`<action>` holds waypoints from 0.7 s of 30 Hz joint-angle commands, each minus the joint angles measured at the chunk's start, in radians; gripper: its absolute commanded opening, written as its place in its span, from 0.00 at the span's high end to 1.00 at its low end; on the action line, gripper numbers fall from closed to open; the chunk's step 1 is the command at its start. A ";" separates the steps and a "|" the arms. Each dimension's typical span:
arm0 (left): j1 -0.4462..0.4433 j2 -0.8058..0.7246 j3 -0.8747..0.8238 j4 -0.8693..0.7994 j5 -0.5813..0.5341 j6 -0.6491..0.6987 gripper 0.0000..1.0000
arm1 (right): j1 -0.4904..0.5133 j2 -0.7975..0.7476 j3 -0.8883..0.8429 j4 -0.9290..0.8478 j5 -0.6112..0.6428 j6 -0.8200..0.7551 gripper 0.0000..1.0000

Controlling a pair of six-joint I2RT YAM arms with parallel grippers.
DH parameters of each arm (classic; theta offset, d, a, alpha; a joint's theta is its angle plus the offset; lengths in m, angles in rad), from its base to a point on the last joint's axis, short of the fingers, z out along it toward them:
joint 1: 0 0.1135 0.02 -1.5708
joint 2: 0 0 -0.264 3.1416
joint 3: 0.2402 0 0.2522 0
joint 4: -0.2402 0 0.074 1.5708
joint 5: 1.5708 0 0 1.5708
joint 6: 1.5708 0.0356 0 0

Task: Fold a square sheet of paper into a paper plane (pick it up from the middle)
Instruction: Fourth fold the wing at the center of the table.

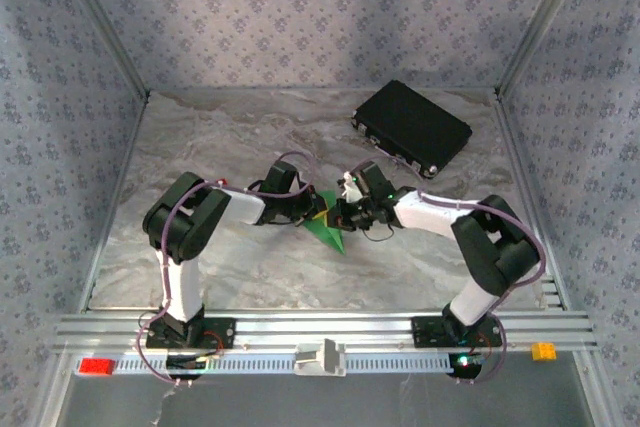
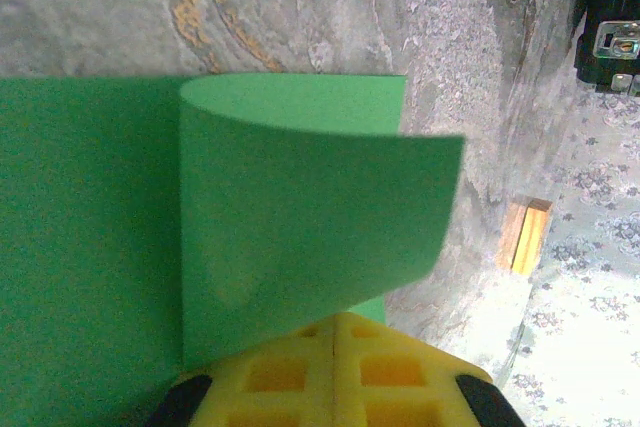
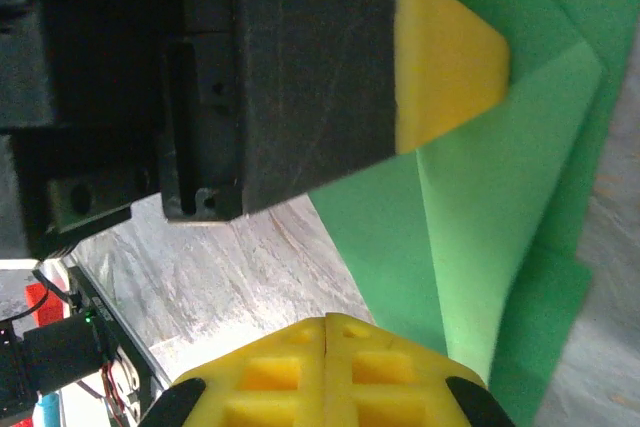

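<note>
Near rail: we are seeing a red block (image 1: 97, 366) at its left end and an orange block (image 1: 543, 351) at its right.

Mid-table: the left gripper (image 1: 308, 210) and right gripper (image 1: 346, 213) are sitting close together over the square sheet of paper (image 1: 328, 231). It is lying near the table's centre, one point toward the near edge. The arms are hiding much of it from above.

Both pincers are showing yellow pads (image 2: 290, 377) pressed together. In the left wrist view a flap is curling up off the sheet, and the pads are cutting off its lower edge. We cannot tell whether it is pinched.

Far right corner: a black case (image 1: 412, 129) is lying flat.

The table (image 1: 220, 137) is showing grey marbling, and the walls (image 1: 60, 97) are carrying patterned wallpaper.
</note>
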 commanded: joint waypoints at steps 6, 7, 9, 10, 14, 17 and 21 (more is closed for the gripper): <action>0.000 0.027 -0.034 -0.083 -0.061 0.012 1.00 | 0.017 0.092 0.030 0.004 0.033 0.006 0.95; 0.000 0.028 -0.034 -0.083 -0.062 0.012 1.00 | 0.019 0.097 0.019 0.008 0.032 0.007 0.95; 0.000 0.028 -0.034 -0.084 -0.060 0.012 1.00 | 0.024 0.100 -0.009 0.014 0.044 0.008 0.95; 0.000 0.028 -0.034 -0.085 -0.063 0.012 1.00 | 0.024 0.101 -0.023 0.020 0.045 0.011 0.95; 0.001 0.028 -0.034 -0.087 -0.066 0.012 1.00 | 0.030 0.096 -0.096 0.070 0.046 0.037 0.95; 0.004 0.026 -0.038 -0.094 -0.070 0.014 1.00 | 0.034 0.088 -0.135 0.086 0.054 0.051 0.95; 0.008 0.028 -0.044 -0.096 -0.072 0.014 1.00 | 0.037 0.065 -0.166 0.094 0.058 0.059 0.95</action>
